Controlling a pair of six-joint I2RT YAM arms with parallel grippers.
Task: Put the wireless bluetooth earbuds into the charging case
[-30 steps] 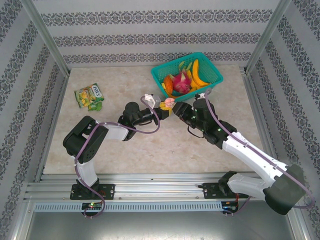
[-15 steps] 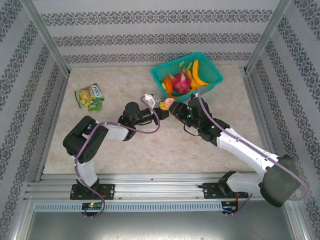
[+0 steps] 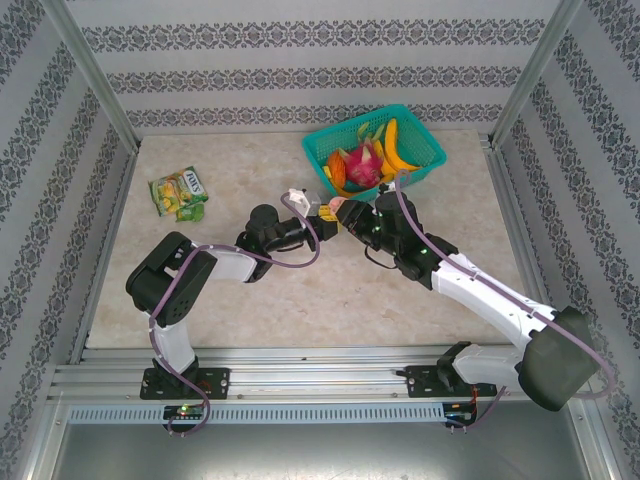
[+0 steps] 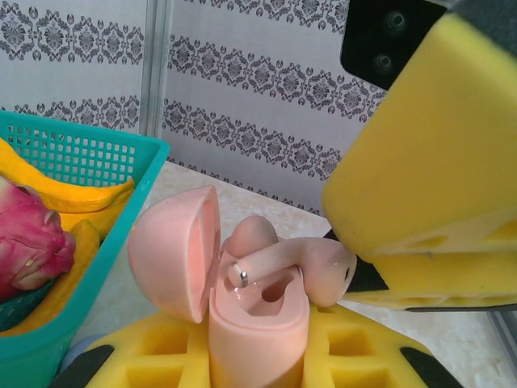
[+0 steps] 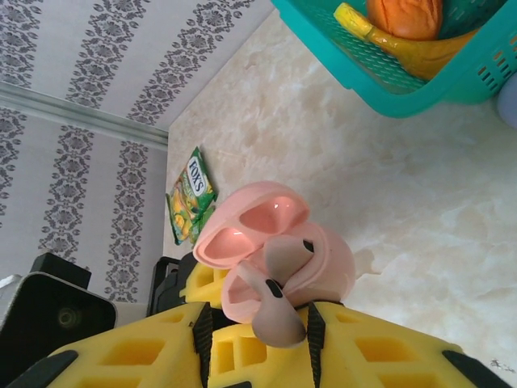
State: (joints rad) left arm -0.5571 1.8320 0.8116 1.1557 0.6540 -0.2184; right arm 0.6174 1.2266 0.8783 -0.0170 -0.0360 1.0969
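Shifted up-left: right hand, closing on earbud | left hand clamped on case | risk: jamming from tilted stem

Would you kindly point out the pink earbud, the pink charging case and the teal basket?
pink earbud (image 4: 281, 259): left wrist view, its stem.
pink charging case (image 4: 166, 246): left wrist view, its open lid.
teal basket (image 4: 128, 228): left wrist view, its side wall.

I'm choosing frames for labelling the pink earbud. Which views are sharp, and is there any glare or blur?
Left wrist view: earbud and case sharp, a small glint on the stem's metal tip; the near yellow pad is soft. Right wrist view: earbud crisp, mild sheen inside the case lid. Top view: even light, soft shadows, but the case is tiny.
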